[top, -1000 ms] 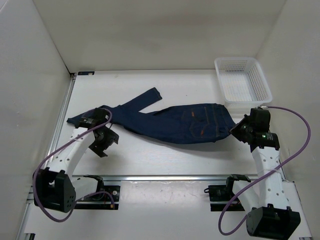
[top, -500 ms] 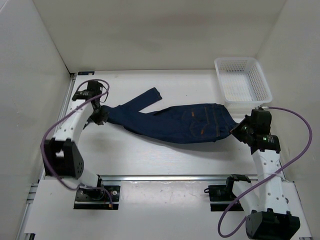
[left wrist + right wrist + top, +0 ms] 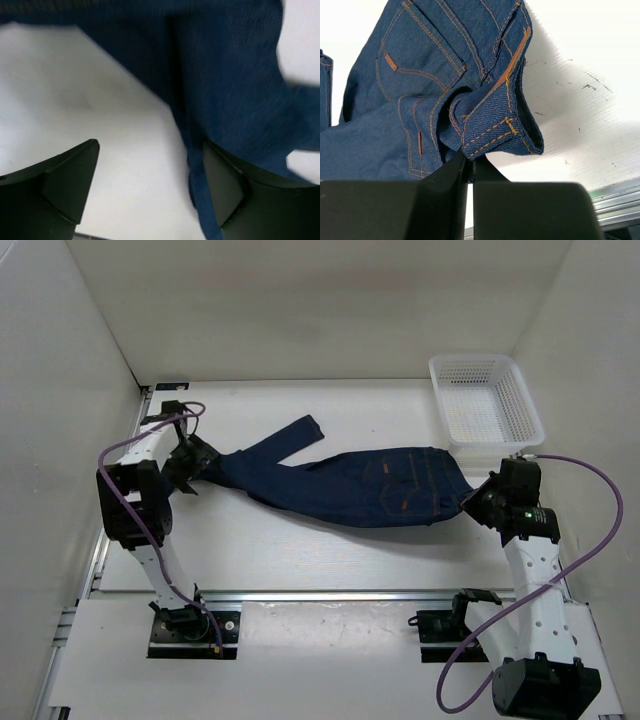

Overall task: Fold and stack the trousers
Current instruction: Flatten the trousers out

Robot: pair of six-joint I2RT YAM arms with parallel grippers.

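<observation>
The dark navy trousers (image 3: 370, 488) stretch across the table's middle, waist held up at the right, two legs running left. My right gripper (image 3: 478, 502) is shut on a fold of the waistband (image 3: 490, 117), with orange stitching showing above the fingers (image 3: 447, 175). My left gripper (image 3: 192, 462) is near the left end of the lower leg. In the left wrist view it (image 3: 150, 187) is open, fingers wide apart with bare table between them. Blurred denim (image 3: 225, 75) hangs against and over the right finger (image 3: 225, 185). The leg's hem is hidden there.
A white mesh basket (image 3: 485, 400) stands at the back right, just behind my right gripper. White walls close in the left, back and right. A metal rail (image 3: 330, 595) runs along the table's near edge.
My left arm swung from the near left up to the far left. The lower leg's end, which reaches past my left gripper, is now hidden under the arm. The right arm has barely moved.
</observation>
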